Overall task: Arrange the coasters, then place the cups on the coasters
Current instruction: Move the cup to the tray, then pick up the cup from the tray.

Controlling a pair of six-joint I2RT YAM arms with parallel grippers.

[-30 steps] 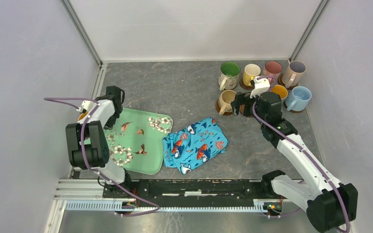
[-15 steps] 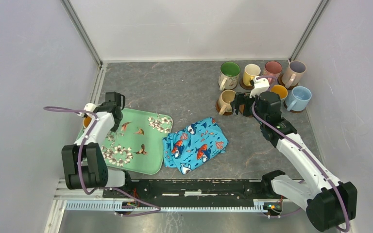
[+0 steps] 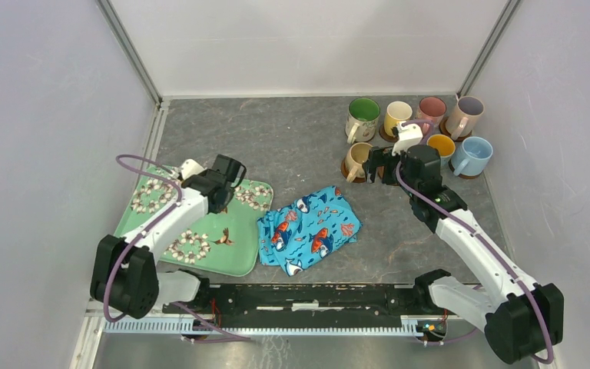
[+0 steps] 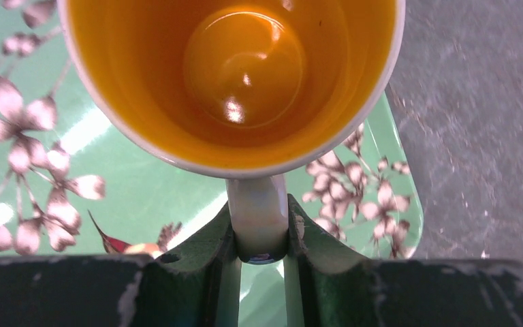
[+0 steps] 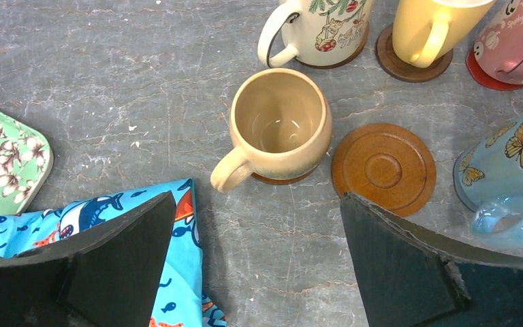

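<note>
Gripping the white handle [image 4: 257,214] of an orange-lined mug [image 4: 238,75], the left gripper [image 4: 259,235] had its jaws drawn in close on either side of that handle. The grip kept the mug upright, mouth up, over the green floral tray [image 4: 129,194] at the left of the worktop [image 3: 299,146]. Whether its base was clear of the tray could not be told. A handle hold of that kind probably served to carry the mug level toward the right.

Just right of the tray lay the blue fish-print cloth [image 3: 309,228], touched by neither arm.

At the far right stood the other cups in a cluster: cream with a green inside [image 3: 363,115], yellow [image 3: 397,115], pink [image 3: 432,109], lilac-lined [image 3: 467,111], a second orange-lined cup [image 3: 441,144] and light blue [image 3: 474,154]. The beige mug [image 5: 282,126] sat on a brown coaster at the near left of the group. Just beside it lay one bare brown coaster [image 5: 383,168], the only free place, so very likely meant for the held mug.

The right gripper [image 5: 255,204] hovered above that spot with its jaws spread wide and nothing between them, perhaps ready to receive or steady the last cup.
</note>
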